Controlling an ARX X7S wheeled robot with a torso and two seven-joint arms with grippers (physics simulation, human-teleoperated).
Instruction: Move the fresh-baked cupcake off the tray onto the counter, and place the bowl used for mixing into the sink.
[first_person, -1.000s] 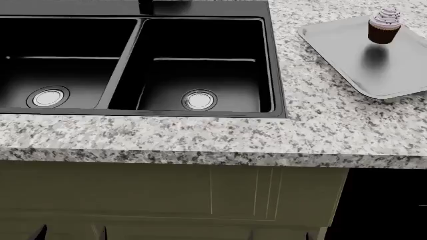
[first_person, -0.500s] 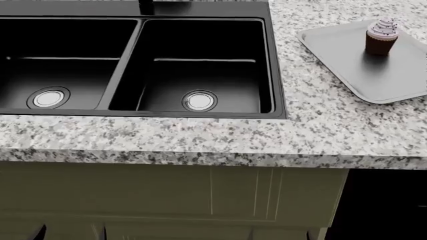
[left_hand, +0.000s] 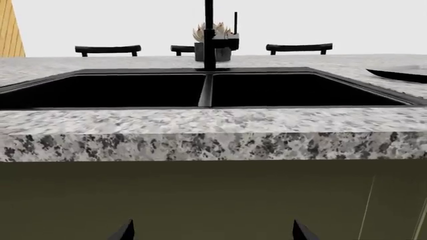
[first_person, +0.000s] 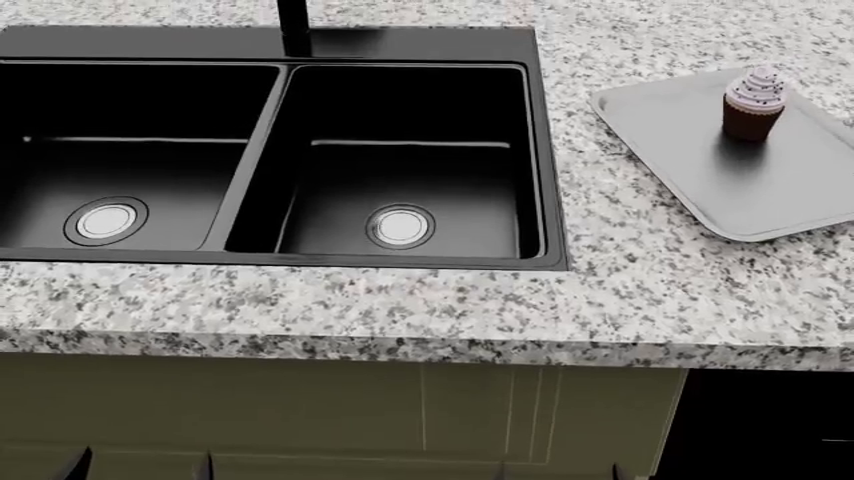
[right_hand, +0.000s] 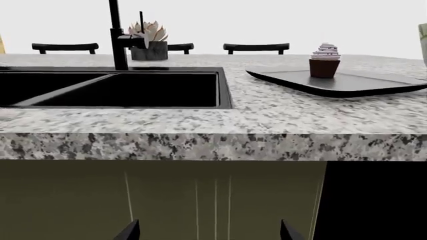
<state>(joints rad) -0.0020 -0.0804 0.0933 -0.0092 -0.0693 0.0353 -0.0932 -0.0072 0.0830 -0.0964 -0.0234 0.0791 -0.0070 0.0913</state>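
The cupcake (first_person: 754, 103) stands upright on the silver tray (first_person: 787, 190) at the right of the granite counter (first_person: 400, 310). It also shows in the right wrist view (right_hand: 325, 60) on the tray (right_hand: 347, 85). The black double sink (first_person: 284, 130) lies left of the tray. A pale sliver (right_hand: 423, 42) at the frame's edge may be the bowl; I cannot tell. My left gripper (left_hand: 212, 232) and right gripper (right_hand: 209, 232) are both open and empty, low in front of the cabinet, below the counter edge.
A tall black faucet (first_person: 294, 25) stands behind the sink's divider. A small potted plant (right_hand: 150, 42) and dark chair backs (left_hand: 107, 49) lie beyond the counter. The olive cabinet front (first_person: 400, 420) is close ahead of both grippers.
The cupcake and tray have dropped and settled flat on the counter. The head view has shifted, so the sink sits lower in the frame and more of the faucet shows.
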